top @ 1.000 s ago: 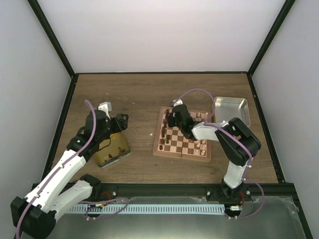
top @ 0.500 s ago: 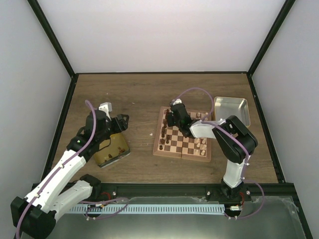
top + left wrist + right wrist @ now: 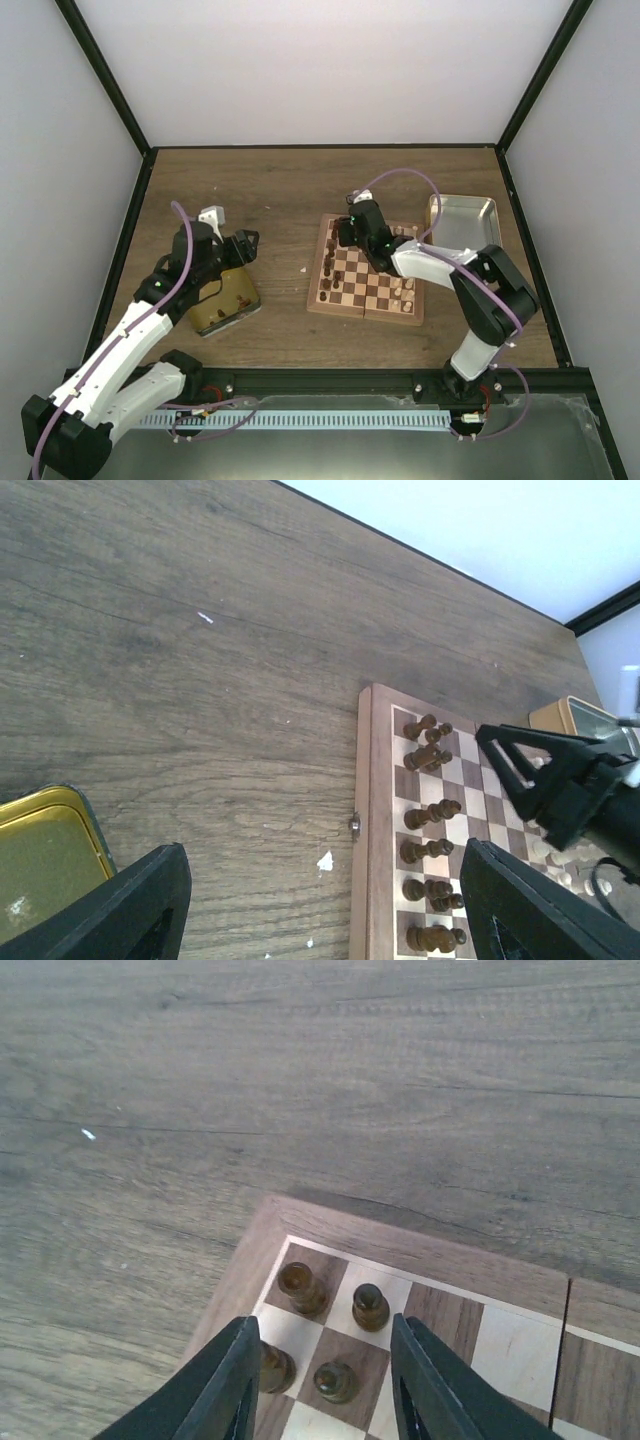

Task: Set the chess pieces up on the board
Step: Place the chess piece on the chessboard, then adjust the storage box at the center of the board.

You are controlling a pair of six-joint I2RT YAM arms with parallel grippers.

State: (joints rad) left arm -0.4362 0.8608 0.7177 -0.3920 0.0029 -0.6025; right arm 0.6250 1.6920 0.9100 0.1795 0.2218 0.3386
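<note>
Brown wood-grain surface runs from the arms' bases out to white walls edged by a black frame. Closest on the left, a gold tin lies on the wood beneath the left arm's wrist. The left hand hangs above the tin's far edge, well to the left of the board. Its two fingers are spread wide, with bare wood and part of the board showing between them.

Right of centre, the board lies flat on the surface, slightly skewed. Dark chessmen stand along its left side. A few pale chessmen show toward its right side, too small to count from above.

The right arm reaches across the board from the near right. The right hand is low over the board's far left corner. Its fingers are parted, and one small dark piece stands upright on a dark square between them. There is a gap on either side of it, so neither finger touches it. A second dark piece stands just beside one finger and is partly hidden by it. Two more dark pieces stand side by side on the squares at the very corner, past the fingertips.

Farther right, a silver tin sits just beside the board's far right corner. Whether the two touch I cannot tell, because the arm crosses in front.
</note>
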